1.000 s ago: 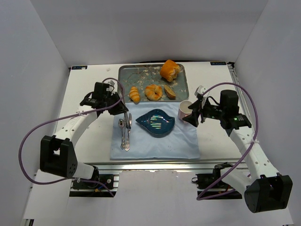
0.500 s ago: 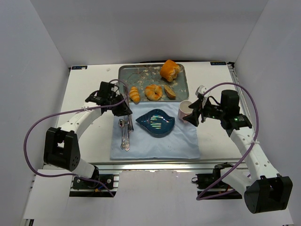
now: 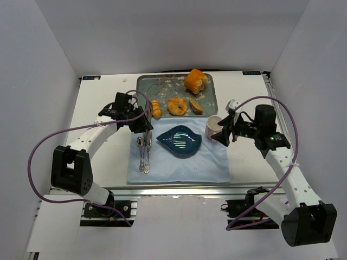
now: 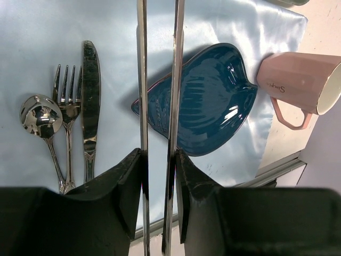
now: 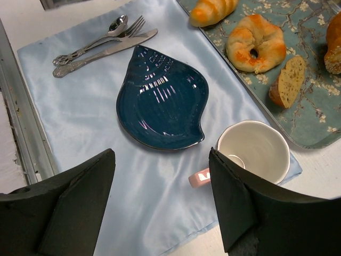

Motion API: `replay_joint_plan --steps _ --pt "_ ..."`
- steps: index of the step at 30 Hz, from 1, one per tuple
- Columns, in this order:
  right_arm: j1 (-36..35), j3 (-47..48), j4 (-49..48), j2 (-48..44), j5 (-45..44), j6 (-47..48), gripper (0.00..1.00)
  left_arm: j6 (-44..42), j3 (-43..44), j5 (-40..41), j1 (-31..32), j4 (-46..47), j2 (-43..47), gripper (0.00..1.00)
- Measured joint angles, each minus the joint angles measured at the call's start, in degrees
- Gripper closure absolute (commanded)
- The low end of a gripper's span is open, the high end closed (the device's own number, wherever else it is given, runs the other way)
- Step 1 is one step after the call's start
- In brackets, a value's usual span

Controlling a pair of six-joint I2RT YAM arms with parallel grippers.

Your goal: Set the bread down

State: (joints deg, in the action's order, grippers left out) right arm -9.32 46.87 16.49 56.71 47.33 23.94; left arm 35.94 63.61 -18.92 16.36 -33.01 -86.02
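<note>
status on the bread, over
Left claw shut on tongs. Right claw open, empty, by pink mug. Bread on tray, blue shell plate bare. Nothing blocking.

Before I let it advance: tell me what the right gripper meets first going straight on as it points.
The right gripper most likely meets the left gripper's tongs, passing above the blue shell-shaped plate; depth is unclear. The pink mug sits beside that line.

I work in a robotics lab cell. Plain white panels (image 3: 43, 65) box in my white table (image 3: 103, 103) on its aluminium frame (image 3: 179, 188). Purple cables (image 3: 29, 162) loop off my arms. A placemat (image 3: 179, 165), cutlery (image 3: 144, 151) and bread (image 3: 177, 105) are laid out like a dinner setting.
</note>
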Motion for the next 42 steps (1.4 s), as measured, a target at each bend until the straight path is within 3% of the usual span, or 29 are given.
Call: replay_joint_plan --steps 21,33,42 --pt "0.35 -0.92 -0.13 -0.98 0.04 0.07 0.24 0.13 2.78 0.42 0.0 -0.57 -0.94 0.59" --pt "0.68 -1.09 -0.24 -1.07 0.35 0.04 0.24 -0.44 8.24 1.62 0.0 -4.61 -0.83 0.48" --pt "0.7 -1.81 -0.35 -1.66 0.48 0.02 0.24 -2.71 11.43 5.33 0.0 -9.77 -0.83 0.47"
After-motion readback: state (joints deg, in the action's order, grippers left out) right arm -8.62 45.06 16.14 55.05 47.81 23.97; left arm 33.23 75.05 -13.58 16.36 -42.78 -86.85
